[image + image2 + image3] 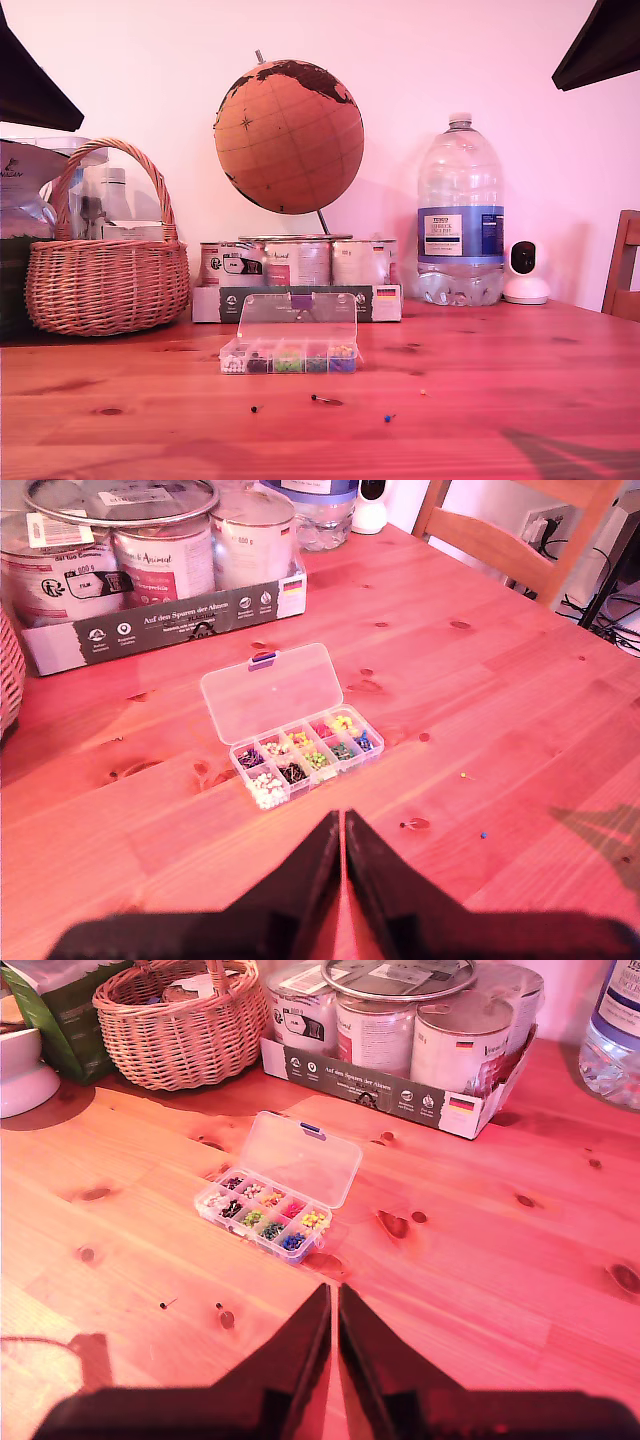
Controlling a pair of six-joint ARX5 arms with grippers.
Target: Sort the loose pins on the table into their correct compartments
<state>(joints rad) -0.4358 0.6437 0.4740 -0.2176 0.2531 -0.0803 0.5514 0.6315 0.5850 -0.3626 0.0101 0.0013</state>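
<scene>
On the worktop (pixel 520 400), a few loose pins lay in front of the little clear box. A dark pin (pixel 255 409), a longer pin with a dark head (pixel 322 400), a blue pin (pixel 389 418) and a tiny pale pin (pixel 423 392) sat apart from each other on the red-brown wood. Just behind them stood the clear box (pixel 288 357) with its compartments full of colours: white, black, green, yellow and purple. Its see-through lid (pixel 296 318) stood up, open, with a small purple catch on top.

Behind the box was a cardboard tray (pixel 298 302) of tin cans (pixel 298 262). In the first wrist view the tray's side read "Auf den Spuren der Ahnen", and a can said "800 g". A small flag of black, red and yellow was printed on the tray. A cork globe (pixel 289 136) rose above the cans. At the exterior view's left sat a wicker basket (pixel 105 283). At the exterior view's right stood a big water bottle (pixel 460 215) with a blue label too small to read, a small white camera (pixel 524 272) and part of a wooden chair (pixel 624 266).

My first gripper (pixel 343 825) hung above the wood near the box, its jaws pressed together with nothing between them. My second gripper (pixel 333 1300) hung the same way, jaws closed and empty.
</scene>
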